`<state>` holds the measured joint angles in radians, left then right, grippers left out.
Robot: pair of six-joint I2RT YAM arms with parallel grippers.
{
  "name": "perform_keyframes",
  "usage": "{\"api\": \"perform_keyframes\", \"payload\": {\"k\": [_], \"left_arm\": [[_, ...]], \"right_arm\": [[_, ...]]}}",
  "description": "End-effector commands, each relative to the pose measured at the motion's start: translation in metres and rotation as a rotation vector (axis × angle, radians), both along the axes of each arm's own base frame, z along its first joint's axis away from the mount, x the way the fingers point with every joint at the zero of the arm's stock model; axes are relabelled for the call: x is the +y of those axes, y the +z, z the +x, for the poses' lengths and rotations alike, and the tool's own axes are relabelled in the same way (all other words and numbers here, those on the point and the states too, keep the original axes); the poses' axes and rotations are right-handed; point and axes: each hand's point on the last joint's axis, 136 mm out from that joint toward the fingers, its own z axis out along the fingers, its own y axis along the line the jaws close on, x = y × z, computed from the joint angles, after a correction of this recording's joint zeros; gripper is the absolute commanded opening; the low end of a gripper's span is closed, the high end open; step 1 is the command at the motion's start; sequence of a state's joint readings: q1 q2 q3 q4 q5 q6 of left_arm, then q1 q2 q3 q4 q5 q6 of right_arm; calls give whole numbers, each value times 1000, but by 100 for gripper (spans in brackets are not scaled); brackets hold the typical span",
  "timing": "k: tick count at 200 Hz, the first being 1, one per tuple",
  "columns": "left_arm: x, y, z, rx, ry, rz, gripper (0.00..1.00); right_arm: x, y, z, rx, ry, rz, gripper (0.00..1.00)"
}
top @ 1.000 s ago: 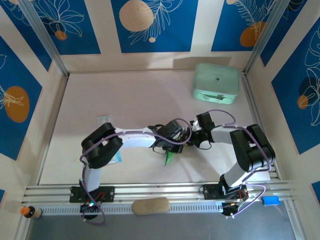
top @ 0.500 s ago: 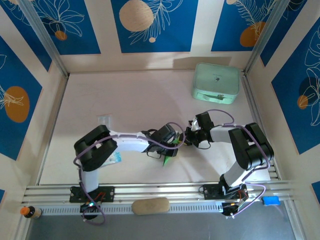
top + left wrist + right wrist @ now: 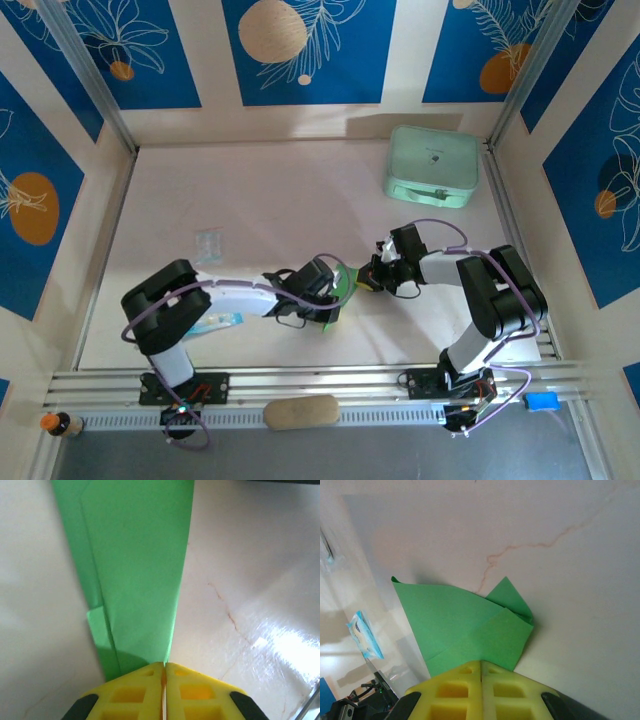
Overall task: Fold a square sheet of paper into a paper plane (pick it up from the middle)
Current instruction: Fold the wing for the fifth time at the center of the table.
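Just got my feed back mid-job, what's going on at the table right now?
Both arms are working on one partly folded bright green paper sheet near the front middle of the pale table. The left gripper is shut on one narrow end of it, and the right gripper is shut on a folded edge from the opposite side. The sheet shows several creases but is not a finished dart. The pale mint-green rounded case sits apart at the far right.

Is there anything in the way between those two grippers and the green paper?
Nothing visible. The left gripper and the right gripper are each shut on an end of the green paper, with only the table around it.
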<state>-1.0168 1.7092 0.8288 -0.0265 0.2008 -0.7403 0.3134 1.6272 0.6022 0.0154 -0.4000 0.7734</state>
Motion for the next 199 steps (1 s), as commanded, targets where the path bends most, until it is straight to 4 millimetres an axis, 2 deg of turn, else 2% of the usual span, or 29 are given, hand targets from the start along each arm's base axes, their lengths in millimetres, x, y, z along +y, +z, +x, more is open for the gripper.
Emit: {"api": "perform_keyframes", "payload": {"k": [1, 51, 62, 87, 105, 136, 167, 199], "left_arm": [[15, -3, -12, 39, 4, 51, 9], [-18, 34, -13, 14, -40, -120, 11], [-22, 34, -15, 23, -50, -136, 12], [-25, 21, -20, 63, -74, -123, 12], [-18, 8, -23, 90, -63, -78, 12], [8, -16, -30, 123, -20, 30, 11], [26, -23, -38, 137, 5, 59, 11], [40, -20, -47, 139, 16, 61, 11]], "right_arm": [[-25, -37, -23, 110, -32, -153, 0], [-24, -36, -23, 110, -33, -151, 0], [-25, -36, -23, 110, -34, -151, 0], [-24, -36, -24, 110, -32, -153, 0], [-24, -36, -24, 111, -31, -154, 0], [-25, -37, -24, 111, -32, -156, 0], [-25, -37, -23, 111, -31, -156, 0], [-25, -37, -24, 115, -29, -156, 0]]}}
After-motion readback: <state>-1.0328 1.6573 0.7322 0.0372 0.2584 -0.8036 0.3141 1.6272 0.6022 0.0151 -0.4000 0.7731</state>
